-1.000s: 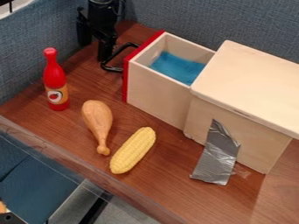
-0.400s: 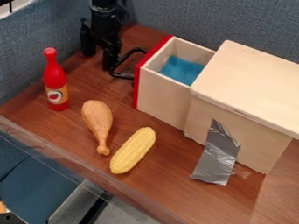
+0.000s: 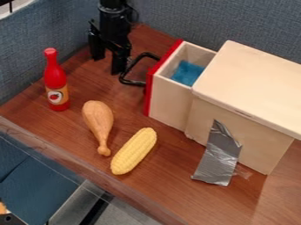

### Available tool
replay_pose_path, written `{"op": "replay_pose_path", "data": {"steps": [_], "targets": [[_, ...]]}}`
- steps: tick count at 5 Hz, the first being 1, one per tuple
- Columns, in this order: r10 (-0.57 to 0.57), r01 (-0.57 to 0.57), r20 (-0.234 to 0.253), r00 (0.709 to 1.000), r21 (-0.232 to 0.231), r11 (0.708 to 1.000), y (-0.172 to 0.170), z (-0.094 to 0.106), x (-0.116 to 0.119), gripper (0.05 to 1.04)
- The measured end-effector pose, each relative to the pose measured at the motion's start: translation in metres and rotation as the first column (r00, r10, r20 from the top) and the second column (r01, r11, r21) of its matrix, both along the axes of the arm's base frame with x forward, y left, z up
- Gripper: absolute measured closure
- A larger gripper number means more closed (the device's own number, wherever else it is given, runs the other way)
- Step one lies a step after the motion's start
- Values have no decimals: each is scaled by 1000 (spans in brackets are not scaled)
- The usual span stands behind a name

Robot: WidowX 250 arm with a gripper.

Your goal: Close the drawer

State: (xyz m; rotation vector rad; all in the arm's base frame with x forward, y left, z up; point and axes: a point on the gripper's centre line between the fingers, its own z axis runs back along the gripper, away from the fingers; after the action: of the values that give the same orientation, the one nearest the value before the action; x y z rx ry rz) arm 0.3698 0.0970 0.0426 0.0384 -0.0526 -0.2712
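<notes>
My black gripper point(image 3: 108, 64) hangs at the upper left of the camera view with its two fingers apart and nothing between them. Its right finger is against or very close to the black handle point(image 3: 134, 82) of the drawer. The drawer point(image 3: 170, 98) has a red front panel and pale wooden sides, and stands partly out of the wooden box point(image 3: 253, 83). Inside the drawer lies a blue cloth-like piece point(image 3: 187, 73).
A red bottle point(image 3: 56, 83) stands at the left. A toy drumstick point(image 3: 99, 123) and a yellow corn cob point(image 3: 134, 150) lie in front of the drawer. Silver tape point(image 3: 218, 158) runs from the box onto the wooden table point(image 3: 176, 193). Blue fabric panels point(image 3: 176, 17) rise behind.
The gripper has moved right and slightly down. The drawer and its handle have slid right, further into the box, so less of the blue piece shows.
</notes>
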Motion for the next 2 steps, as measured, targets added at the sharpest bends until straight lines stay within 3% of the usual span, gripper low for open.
{"op": "replay_pose_path", "data": {"steps": [2], "targets": [[-44,44,11,999,-12,999,-22,8,-10,82]]}}
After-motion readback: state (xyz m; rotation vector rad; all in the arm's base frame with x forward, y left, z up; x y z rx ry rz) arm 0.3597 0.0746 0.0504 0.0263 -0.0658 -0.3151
